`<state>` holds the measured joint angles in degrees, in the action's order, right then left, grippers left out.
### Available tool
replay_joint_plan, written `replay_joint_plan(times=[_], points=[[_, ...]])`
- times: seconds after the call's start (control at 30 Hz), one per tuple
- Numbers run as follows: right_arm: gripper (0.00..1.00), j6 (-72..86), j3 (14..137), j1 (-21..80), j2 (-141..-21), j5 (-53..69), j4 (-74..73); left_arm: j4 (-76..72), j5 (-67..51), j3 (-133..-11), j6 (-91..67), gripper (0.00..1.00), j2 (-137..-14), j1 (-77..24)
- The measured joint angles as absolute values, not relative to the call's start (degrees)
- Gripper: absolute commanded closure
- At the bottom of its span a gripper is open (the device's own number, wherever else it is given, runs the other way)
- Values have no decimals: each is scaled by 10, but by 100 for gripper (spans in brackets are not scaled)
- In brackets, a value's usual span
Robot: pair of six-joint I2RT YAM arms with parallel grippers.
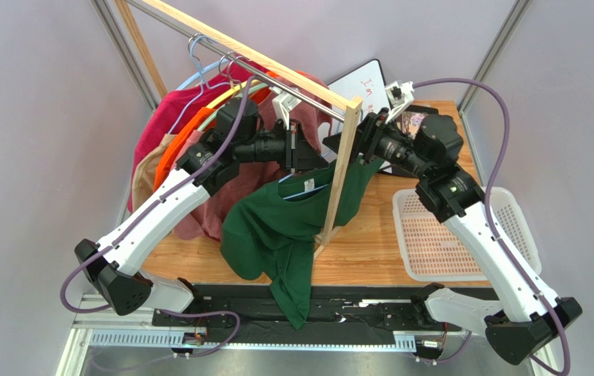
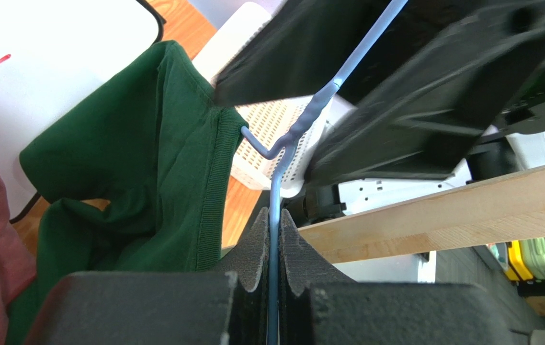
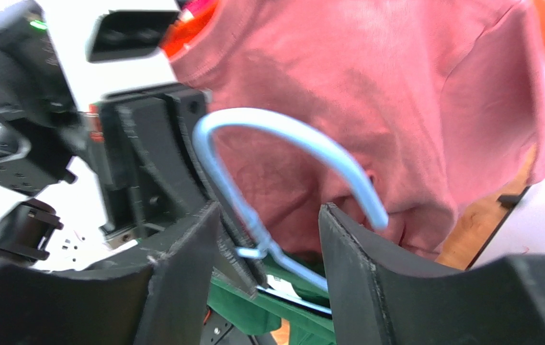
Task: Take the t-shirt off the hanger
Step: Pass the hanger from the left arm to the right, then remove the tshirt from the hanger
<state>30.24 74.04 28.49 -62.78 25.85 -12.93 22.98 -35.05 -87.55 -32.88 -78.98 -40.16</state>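
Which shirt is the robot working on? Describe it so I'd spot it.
Find the wooden clothes rack on the table. By its upright post droops a t-shirt on a pale blue wire hanger. It alone is dark green; the neighbours are pink, orange and tan.

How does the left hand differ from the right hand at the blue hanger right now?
The left hand is shut, pinching the blue hanger wire; the right hand is open, straddling the hook. The left hand reaches in left of the wooden post, the right hand from its right. Both are at the hanger holding the green t-shirt.
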Motion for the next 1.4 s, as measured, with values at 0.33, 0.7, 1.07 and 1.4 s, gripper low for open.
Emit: replay_joint_plan(times=[0.33, 0.7, 1.07, 1.4], points=[[100, 296, 731, 330, -659, 201, -123, 204, -351, -854, -342, 87, -782, -401], [100, 301, 702, 345, -643, 86, -138, 237, -251, -788, -272, 32, -637, -401], [100, 304, 664, 340, -612, 66, -130, 293, -162, -680, -215, 29, -459, -404], [100, 302, 625, 340, -542, 96, -108, 340, -26, -599, -203, 29, -406, -404]])
